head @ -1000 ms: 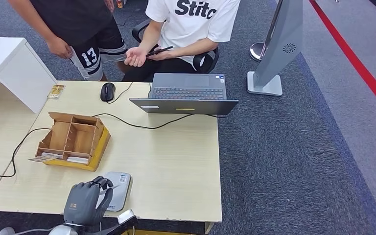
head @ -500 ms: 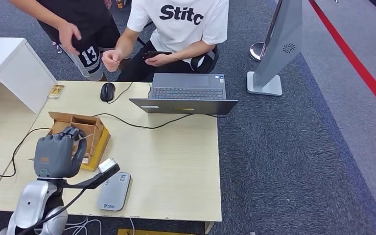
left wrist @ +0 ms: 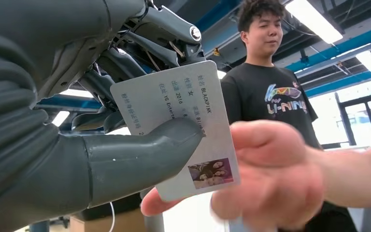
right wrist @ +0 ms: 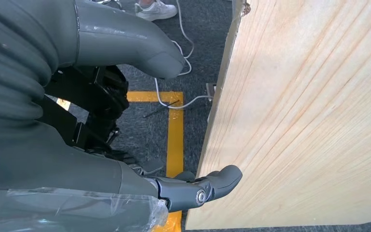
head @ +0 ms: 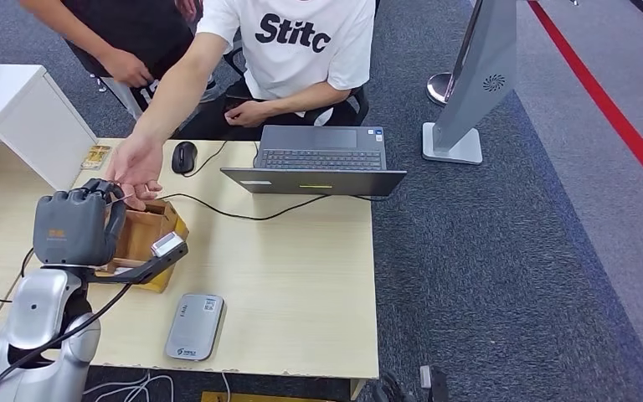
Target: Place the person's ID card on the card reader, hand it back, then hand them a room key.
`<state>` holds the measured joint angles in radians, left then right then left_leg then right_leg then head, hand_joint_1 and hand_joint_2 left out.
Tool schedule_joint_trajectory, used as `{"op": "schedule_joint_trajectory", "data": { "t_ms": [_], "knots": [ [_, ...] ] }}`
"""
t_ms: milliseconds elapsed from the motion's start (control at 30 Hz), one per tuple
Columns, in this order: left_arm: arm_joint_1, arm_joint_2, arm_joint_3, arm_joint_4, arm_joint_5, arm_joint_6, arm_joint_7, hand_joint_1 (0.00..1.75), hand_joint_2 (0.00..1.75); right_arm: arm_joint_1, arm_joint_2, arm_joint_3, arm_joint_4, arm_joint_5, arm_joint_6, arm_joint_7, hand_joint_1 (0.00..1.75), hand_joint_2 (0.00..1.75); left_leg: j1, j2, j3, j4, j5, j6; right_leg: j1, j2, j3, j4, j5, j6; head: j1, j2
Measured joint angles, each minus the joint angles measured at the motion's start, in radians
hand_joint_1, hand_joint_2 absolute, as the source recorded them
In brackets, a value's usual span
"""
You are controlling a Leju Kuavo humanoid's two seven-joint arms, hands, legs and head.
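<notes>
Evidently the hand-back step is under way. Just beyond the raised left hand (head: 77, 226), the seated person's hand (head: 136, 166) reaches toward the card, ready to receive. Below that hand sits the divided cardboard box (head: 146, 237), likely holding room keys for later; the card reader (head: 194, 326) lies nearer the robot, bare. The ID card (left wrist: 181, 126) is pinched between thumb and fingers, its free end offered outward. The right hand (right wrist: 67, 121) hangs beside the table edge, holding nothing, fingers loosely apart.
</notes>
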<state>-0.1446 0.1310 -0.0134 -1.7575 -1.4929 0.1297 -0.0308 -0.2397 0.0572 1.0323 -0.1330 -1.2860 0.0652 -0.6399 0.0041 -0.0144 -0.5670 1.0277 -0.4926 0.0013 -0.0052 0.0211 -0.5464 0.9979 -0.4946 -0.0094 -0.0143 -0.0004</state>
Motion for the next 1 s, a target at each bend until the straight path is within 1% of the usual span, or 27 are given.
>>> {"op": "schedule_joint_trajectory", "data": {
  "t_ms": [133, 800, 833, 933, 967, 1000],
  "knots": [
    [-0.003, 0.005, 0.000, 0.011, -0.021, 0.021, 0.009, 1.75, 1.75, -0.001, 0.000, 0.003, -0.003, -0.003, 0.000, 0.002, 0.00, 1.75, 0.000, 0.000, 0.000, 0.000, 0.000, 0.000, 0.000, 0.000, 0.000, 0.000, 0.000, 0.000, 0.000, 0.000],
    [-0.012, 0.005, 0.000, 0.019, -0.029, 0.025, 0.020, 1.75, 1.75, -0.002, 0.000, 0.005, -0.003, -0.006, 0.000, 0.003, 0.00, 1.75, 0.000, 0.001, 0.000, 0.000, 0.000, 0.000, 0.000, 0.002, -0.001, 0.000, 0.000, 0.000, 0.000, 0.000],
    [-0.013, 0.005, 0.000, 0.019, -0.030, 0.025, 0.020, 1.63, 1.75, -0.002, 0.000, 0.005, -0.003, -0.007, 0.000, 0.003, 0.00, 1.75, 0.000, 0.001, 0.000, 0.000, 0.000, 0.000, 0.000, 0.003, -0.001, 0.000, 0.000, 0.000, 0.000, 0.000],
    [-0.013, 0.005, 0.000, 0.019, -0.031, 0.027, 0.021, 0.32, 1.75, -0.002, 0.000, 0.005, -0.003, -0.010, 0.000, 0.003, 0.00, 1.75, 0.000, 0.002, -0.001, 0.000, -0.001, 0.000, 0.000, 0.003, -0.001, 0.000, 0.000, 0.000, 0.000, 0.000],
    [-0.011, 0.004, 0.000, 0.019, -0.031, 0.029, 0.021, 0.00, 1.75, -0.002, 0.000, 0.005, -0.003, -0.012, 0.000, 0.002, 0.00, 1.75, 0.000, 0.002, -0.001, 0.000, -0.001, 0.000, 0.000, 0.003, -0.001, 0.000, 0.000, 0.000, 0.000, 0.000],
    [-0.007, 0.004, 0.001, 0.018, -0.030, 0.033, 0.021, 0.00, 1.75, -0.002, 0.000, 0.005, -0.003, -0.014, 0.001, 0.002, 0.00, 1.75, 0.000, 0.001, -0.001, 0.000, -0.001, 0.000, 0.000, 0.002, -0.001, 0.000, 0.000, 0.000, 0.000, 0.000]
  ]
}}
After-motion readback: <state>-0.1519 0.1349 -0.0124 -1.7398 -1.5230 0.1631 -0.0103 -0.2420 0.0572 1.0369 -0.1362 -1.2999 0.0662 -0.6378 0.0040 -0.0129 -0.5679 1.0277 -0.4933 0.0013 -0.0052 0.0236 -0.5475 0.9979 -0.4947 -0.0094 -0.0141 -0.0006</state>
